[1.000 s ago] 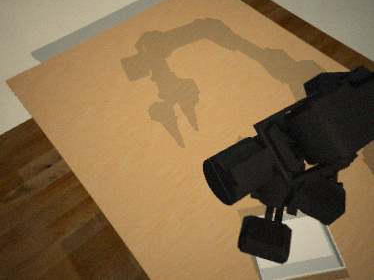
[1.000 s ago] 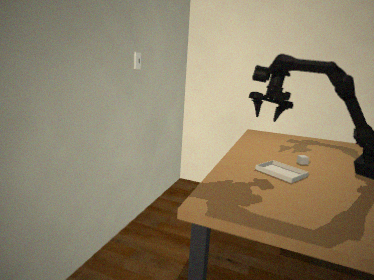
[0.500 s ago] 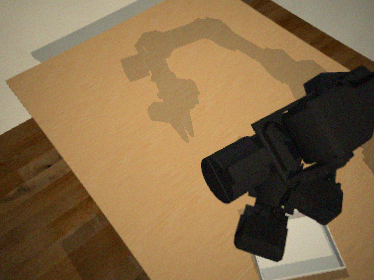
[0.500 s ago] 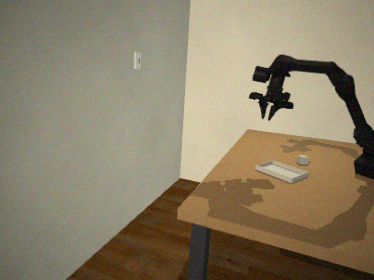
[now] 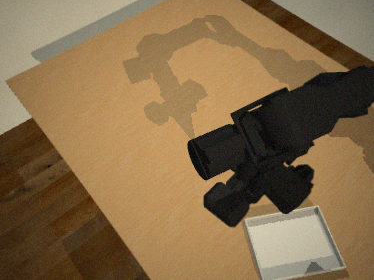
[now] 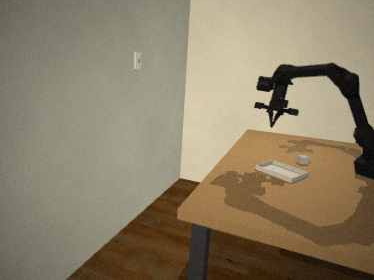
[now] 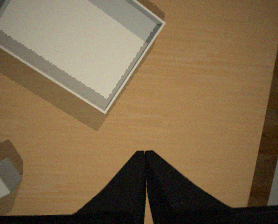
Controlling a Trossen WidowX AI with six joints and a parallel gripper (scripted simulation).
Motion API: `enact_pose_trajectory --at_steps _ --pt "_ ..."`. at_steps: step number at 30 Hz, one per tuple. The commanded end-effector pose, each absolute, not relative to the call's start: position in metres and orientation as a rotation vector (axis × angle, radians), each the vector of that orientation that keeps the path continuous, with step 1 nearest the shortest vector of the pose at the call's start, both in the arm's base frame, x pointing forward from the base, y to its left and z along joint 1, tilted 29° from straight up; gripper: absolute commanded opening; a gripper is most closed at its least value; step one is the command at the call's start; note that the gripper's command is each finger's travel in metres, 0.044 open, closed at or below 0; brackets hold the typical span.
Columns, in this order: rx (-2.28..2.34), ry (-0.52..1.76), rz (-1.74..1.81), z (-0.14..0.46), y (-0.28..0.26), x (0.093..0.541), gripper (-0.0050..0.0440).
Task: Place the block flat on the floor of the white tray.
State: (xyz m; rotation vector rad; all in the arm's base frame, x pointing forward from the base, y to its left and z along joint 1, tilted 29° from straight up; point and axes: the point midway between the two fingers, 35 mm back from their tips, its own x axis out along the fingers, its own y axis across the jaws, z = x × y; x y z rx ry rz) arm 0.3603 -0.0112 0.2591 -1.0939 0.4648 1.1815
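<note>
The white tray (image 6: 282, 170) lies on the wooden table, empty inside; it also shows in the top view (image 5: 293, 243) and at the upper left of the wrist view (image 7: 75, 45). The block (image 6: 303, 159) is a small pale grey cube standing on the table just behind the tray; its corner shows at the left edge of the wrist view (image 7: 7, 176). My gripper (image 6: 272, 125) hangs high above the table, well above and beside the tray. Its fingers (image 7: 145, 152) are shut together with nothing between them. In the top view the arm hides the block.
The table's far edge and the dark wood floor (image 7: 267, 150) show at the right of the wrist view. The arm's base (image 6: 365, 160) stands at the table's right side. Walls rise behind the table.
</note>
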Motion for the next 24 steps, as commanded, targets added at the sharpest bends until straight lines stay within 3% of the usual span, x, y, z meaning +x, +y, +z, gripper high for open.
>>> enact_pose_trajectory --at_steps 1,24 --pt "-1.01 0.543 1.096 0.247 -0.021 0.35 0.0" --pt "-0.378 0.994 0.753 0.12 -0.053 0.282 0.0"
